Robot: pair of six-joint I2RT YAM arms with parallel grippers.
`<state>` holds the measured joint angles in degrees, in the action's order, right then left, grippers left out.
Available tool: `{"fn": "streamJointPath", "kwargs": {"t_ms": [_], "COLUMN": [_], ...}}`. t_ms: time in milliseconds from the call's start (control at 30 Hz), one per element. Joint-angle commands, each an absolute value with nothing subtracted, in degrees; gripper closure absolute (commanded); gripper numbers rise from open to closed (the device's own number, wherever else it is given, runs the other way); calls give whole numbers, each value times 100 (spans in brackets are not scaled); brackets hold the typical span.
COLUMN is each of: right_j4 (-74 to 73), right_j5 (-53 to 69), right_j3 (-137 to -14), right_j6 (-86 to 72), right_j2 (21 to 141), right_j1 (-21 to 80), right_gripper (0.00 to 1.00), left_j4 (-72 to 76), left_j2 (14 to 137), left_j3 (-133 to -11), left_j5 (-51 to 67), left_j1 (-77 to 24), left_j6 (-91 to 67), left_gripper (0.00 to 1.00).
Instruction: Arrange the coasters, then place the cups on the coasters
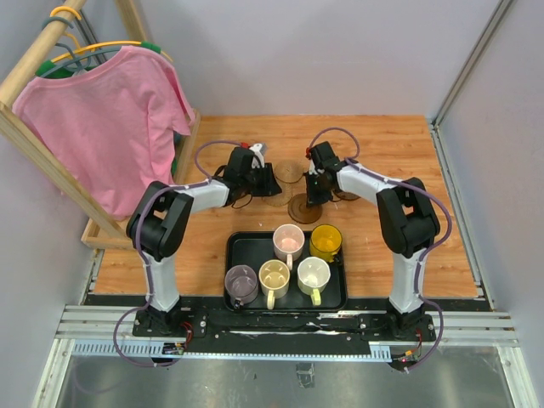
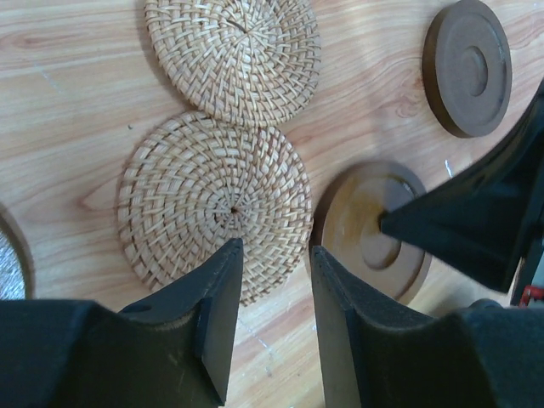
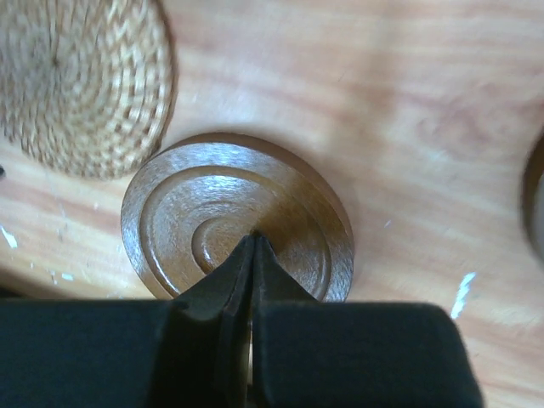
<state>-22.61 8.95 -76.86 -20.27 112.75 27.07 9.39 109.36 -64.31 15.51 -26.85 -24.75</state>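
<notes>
Five cups stand in the black tray (image 1: 231, 255): pink (image 1: 288, 241), amber (image 1: 325, 241), purple (image 1: 241, 282), cream-yellow (image 1: 275, 277) and pale green (image 1: 313, 274). The coasters lie on the table behind the tray. In the left wrist view I see two woven ones (image 2: 231, 51) (image 2: 214, 204) and three dark wooden ones (image 2: 467, 68) (image 2: 367, 225). My left gripper (image 2: 272, 255) is open and empty, with its tips low over the near edge of the closer woven coaster. My right gripper (image 3: 253, 240) is shut, its tips pressed on the middle of a wooden coaster (image 3: 280, 204) (image 1: 303, 209).
A pink shirt (image 1: 106, 123) hangs on a wooden rack (image 1: 34, 144) at the back left. Grey walls close the back and right of the table. One more coaster edge (image 3: 535, 204) shows at the right of the right wrist view, and a woven one (image 3: 81, 81) at its upper left.
</notes>
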Motion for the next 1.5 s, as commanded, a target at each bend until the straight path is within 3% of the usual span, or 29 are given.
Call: {"fn": "streamJointPath", "kwargs": {"t_ms": [0, 500, 833, 1033, 1467], "right_j4": [-2442, -2652, -2540, -2249, -2372], "right_j5": [479, 466, 825, 1167, 1391], "right_j3": [-8039, -9503, -9510, -9593, -11528], "right_j6": [-1809, -1649, -1388, -1165, -754], "right_j2": [11908, 12743, 12378, 12055, 13200], "right_j1": [2313, 1895, 1811, 1912, 2556], "right_gripper": [99, 99, 99, 94, 88], "left_j4": [980, 492, 323, 345, 334], "left_j2": [11245, 11960, 12038, 11907, 11754], "left_j3": [-6764, -7274, -7336, -7225, -6893], "left_j5": [1770, 1464, 971, 891, 804], "left_j1": [-2742, -2744, -2476, -2278, -2225], "left_j6": [-2498, -2343, -2444, -2417, -2400], "left_gripper": [58, 58, 58, 58, 58]}}
